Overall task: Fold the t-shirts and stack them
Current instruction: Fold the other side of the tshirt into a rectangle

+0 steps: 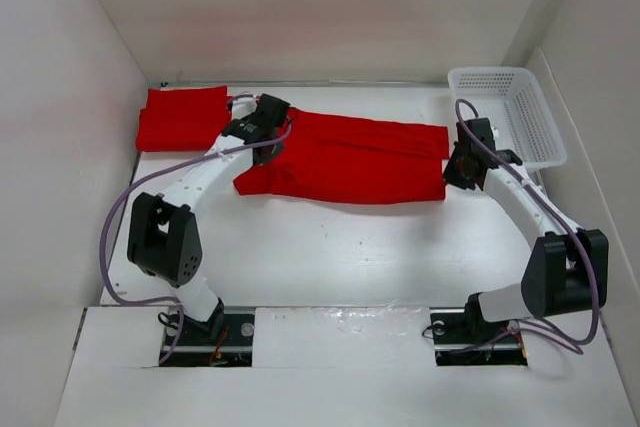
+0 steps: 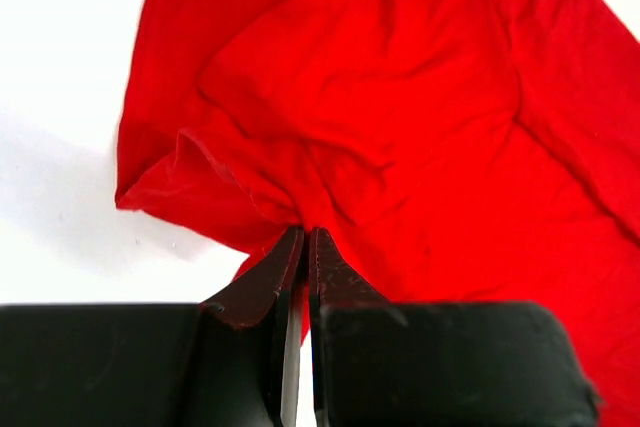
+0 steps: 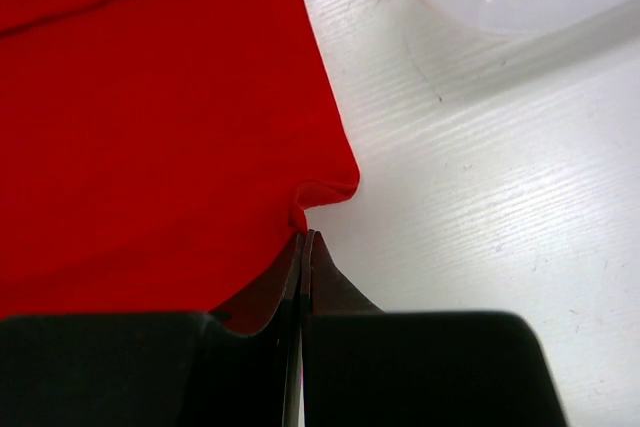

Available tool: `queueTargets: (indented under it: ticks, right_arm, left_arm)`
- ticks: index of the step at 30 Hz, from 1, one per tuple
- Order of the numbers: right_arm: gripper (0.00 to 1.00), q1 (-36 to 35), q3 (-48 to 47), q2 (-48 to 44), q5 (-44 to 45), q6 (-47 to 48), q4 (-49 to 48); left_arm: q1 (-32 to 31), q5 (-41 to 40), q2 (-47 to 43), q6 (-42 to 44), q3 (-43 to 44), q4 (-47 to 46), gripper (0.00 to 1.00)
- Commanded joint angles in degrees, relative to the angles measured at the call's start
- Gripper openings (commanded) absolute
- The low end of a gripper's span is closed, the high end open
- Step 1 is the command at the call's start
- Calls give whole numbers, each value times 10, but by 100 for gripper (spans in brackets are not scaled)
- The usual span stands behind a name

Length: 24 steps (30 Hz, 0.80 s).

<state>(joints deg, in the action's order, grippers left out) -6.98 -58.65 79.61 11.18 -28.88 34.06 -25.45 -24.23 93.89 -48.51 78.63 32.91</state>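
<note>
Both closed, left gripper (image 2: 305,237) and right gripper (image 3: 305,239) pinch opposite t-shirt (image 1: 350,157) ends.

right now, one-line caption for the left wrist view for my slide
Left gripper shut on the bunched edge of a red t-shirt lying on the white table

White arm links (image 1: 197,182), black joint housings (image 1: 165,237), purple cables (image 1: 104,247), black end effector fingers (image 2: 265,287).
</note>
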Motion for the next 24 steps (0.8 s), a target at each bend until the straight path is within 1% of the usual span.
queueTargets:
  ticks: [1, 3, 5, 10, 14, 18, 24]
  right_arm:
    - [0, 7, -37, 15, 24, 15, -13]
    - [0, 7, -46, 23, 30, 15, -13]
    - [0, 7, -58, 30, 30, 15, -13]
    - [0, 0, -86, 51, 81, 15, -13]
    - [0, 0, -109, 72, 87, 15, -13]
    - [0, 0, -134, 99, 92, 21, -13]
    - [0, 0, -154, 134, 97, 21, -13]
  left_arm:
    - [13, -14, 8, 22, 36, 15, 0]
    - [29, -1, 23, 31, 44, 7, 0]
    - [29, -1, 30, 44, 67, 7, 0]
    - [34, -6, 65, 66, 109, 7, 0]
    - [47, -6, 86, 71, 138, 12, 0]
    - [65, -1, 97, 77, 149, 6, 0]
    - [77, -7, 120, 94, 179, 6, 0]
